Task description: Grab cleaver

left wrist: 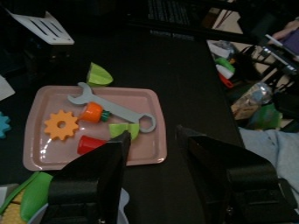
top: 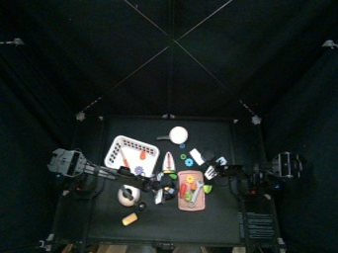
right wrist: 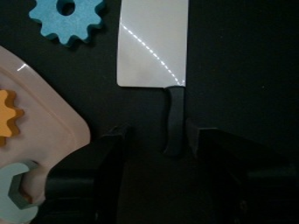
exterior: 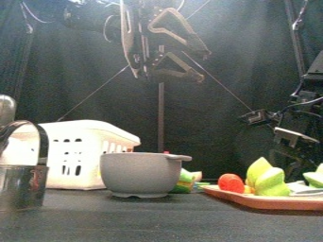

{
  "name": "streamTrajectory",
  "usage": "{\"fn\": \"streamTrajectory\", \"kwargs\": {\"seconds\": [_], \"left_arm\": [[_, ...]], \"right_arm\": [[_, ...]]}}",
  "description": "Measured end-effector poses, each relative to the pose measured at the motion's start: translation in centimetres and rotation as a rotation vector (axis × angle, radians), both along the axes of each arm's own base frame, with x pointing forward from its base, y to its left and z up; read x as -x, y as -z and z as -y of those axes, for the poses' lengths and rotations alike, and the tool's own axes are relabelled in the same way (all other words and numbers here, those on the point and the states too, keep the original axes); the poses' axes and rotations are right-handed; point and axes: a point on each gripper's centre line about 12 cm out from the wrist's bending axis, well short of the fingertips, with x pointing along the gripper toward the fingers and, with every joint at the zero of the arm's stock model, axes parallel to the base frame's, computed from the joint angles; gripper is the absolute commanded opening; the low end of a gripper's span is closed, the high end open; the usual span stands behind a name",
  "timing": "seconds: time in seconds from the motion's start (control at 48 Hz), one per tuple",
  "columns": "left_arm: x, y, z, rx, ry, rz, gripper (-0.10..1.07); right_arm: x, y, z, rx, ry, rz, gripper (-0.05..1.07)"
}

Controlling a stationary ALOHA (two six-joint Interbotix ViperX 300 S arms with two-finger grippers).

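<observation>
The cleaver (right wrist: 152, 44) lies flat on the black table, with a broad shiny blade and a black handle (right wrist: 176, 118). My right gripper (right wrist: 167, 166) is open just above it. Its jaws stand on either side of the handle's end without touching it. In the top view the cleaver (top: 199, 158) lies just beyond the pink tray, with the right gripper (top: 211, 171) at it. My left gripper (left wrist: 163, 175) is open and empty, hovering beside the pink tray (left wrist: 41, 153). In the front view it hangs high over the middle of the table (exterior: 158, 57).
The pink tray (top: 193, 201) holds a grey toy wrench (left wrist: 117, 101), an orange gear (left wrist: 61, 125) and green and red pieces. A blue gear (right wrist: 73, 19) lies beside the blade. A white basket (top: 132, 151), a white bowl (top: 179, 134), a grey bowl (exterior: 143, 173) and a metal cup (exterior: 19, 184) stand nearby.
</observation>
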Motion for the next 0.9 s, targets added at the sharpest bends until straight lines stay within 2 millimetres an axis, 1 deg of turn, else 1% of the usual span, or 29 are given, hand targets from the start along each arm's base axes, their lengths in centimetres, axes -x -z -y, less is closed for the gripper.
{"fn": "streamTrajectory", "kwargs": {"seconds": [0.188,0.312,0.438,0.646,0.771,0.896], "left_arm": [[0.7,1.0,-1.1,0.084,-0.019,0.023,0.84],[0.9,1.1,-1.7,0.139,-0.045,0.041,0.84],[1.2,1.3,-1.9,0.168,-0.058,0.045,0.84],[1.3,1.5,-1.9,0.174,-0.062,0.043,0.84],[1.3,1.5,-1.9,0.176,-0.064,0.043,0.84],[1.3,1.5,-2.0,0.182,-0.068,0.044,0.84]], "right_arm": [[0.1,0.0,0.1,0.003,0.000,-0.002,0.55],[0.3,-0.1,0.2,0.020,0.001,-0.015,0.50],[0.8,-0.6,0.7,0.059,0.032,-0.040,0.50],[1.6,-3.0,1.4,0.131,0.097,-0.008,0.50],[1.7,-4.4,1.1,0.146,0.098,0.049,0.50],[1.8,-5.2,0.7,0.149,0.083,0.093,0.50]]}}
